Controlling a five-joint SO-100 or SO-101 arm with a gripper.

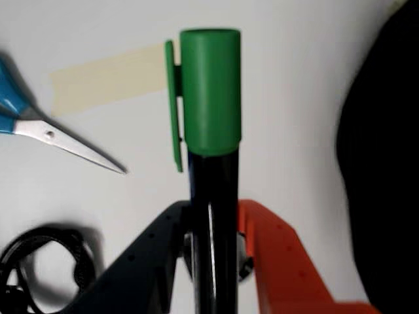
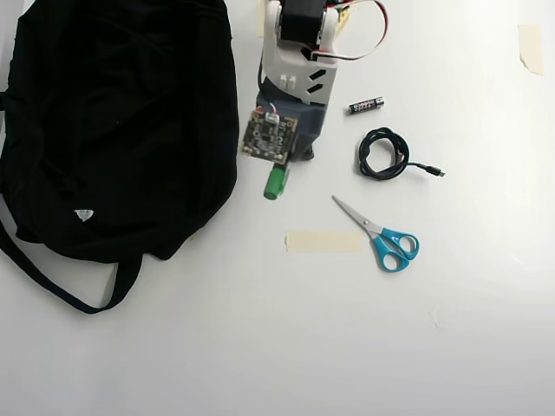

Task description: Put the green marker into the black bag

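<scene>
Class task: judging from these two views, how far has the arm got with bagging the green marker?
Done: the tool is shut on the green marker, seen in the wrist view. In hand: the marker sits beside the black bag, not inside it. Left: carrying it over the bag and releasing it.

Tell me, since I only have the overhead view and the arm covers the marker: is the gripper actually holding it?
Observer: Yes. In the wrist view the gripper is shut on the green marker, one dark finger and one orange finger clamping the dark barrel below the cap.
Operator: Which way does the cap face?
Observer: Away from the gripper, with its clip on the left side of that view.
Operator: Is it over the black bag yet?
Observer: No. In the wrist view white table lies behind the cap, and the bag only fills the right edge.
</scene>
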